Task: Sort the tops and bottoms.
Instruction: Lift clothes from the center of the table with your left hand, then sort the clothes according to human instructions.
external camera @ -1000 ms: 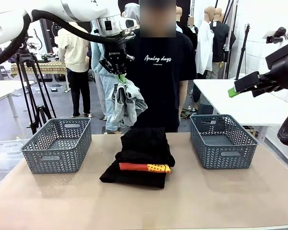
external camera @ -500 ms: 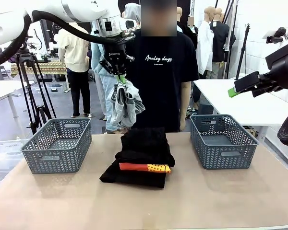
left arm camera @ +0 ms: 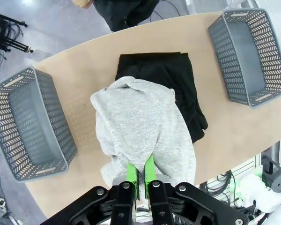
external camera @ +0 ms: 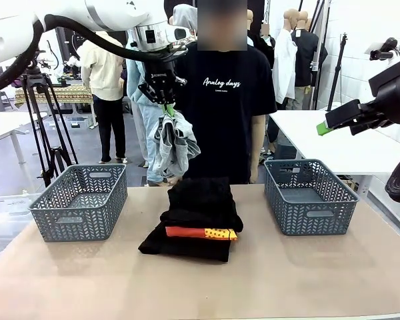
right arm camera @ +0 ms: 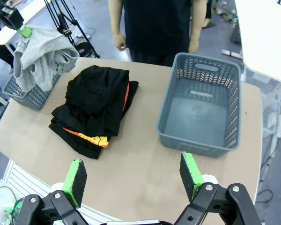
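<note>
Jaws of the left gripper (external camera: 161,95) pinch the light grey top (external camera: 175,143), hanging crumpled above the black bottoms (external camera: 203,200); in the front view you see the left basket (external camera: 53,217) and right basket (external camera: 340,210) bare, so nothing is sorted yet. Left wrist view: soft grey knit drapes loosely. Right wrist view: right gripper (right arm camera: 133,174) spread wide, holding nothing; orange top (right arm camera: 86,137) sandwiched between the bottoms.
</note>
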Tool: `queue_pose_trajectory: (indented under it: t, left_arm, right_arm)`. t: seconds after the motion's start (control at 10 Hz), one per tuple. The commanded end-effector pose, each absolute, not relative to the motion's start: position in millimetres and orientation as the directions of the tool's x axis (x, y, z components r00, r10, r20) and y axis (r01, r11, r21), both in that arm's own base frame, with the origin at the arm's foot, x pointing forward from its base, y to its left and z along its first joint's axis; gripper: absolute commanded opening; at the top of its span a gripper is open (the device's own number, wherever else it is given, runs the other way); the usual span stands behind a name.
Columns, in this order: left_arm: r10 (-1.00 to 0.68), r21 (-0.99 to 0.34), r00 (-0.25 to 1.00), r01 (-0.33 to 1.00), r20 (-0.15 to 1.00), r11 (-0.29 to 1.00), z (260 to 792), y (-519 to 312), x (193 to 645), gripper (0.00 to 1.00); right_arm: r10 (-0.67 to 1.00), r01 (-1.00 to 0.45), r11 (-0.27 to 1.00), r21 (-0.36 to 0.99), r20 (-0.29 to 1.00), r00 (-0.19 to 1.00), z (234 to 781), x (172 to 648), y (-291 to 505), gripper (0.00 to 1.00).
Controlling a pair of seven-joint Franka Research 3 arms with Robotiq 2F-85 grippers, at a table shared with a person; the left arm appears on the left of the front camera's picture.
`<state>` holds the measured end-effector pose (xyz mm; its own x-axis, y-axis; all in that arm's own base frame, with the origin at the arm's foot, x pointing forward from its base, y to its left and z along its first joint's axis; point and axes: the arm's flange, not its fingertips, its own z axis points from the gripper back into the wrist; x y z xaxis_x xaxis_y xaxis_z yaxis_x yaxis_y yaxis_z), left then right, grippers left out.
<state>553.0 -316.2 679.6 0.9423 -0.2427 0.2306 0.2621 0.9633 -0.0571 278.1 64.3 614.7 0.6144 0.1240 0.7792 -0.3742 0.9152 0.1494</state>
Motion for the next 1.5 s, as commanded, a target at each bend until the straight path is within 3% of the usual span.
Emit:
queue_pose_trajectory:
  t: [0.0, 1.4]
  left_arm:
    - [-0.239, -0.061, 0.941, 0.26, 0.238, 0.964, 683.2, -314.6, 553.1, 0.0]
    - [-0.239, -0.061, 0.941, 0.26, 0.238, 0.964, 683.2, -314.6, 553.1, 0.0]
  right_arm:
    - [0.126, -0.381, 0.911, 0.155, 0.776, 0.618, 614.2, 278.7, 64.0, 1.0]
    - [0.126, -0.381, 0.911, 0.155, 0.776, 0.618, 614.2, 278.7, 64.0, 1.0]
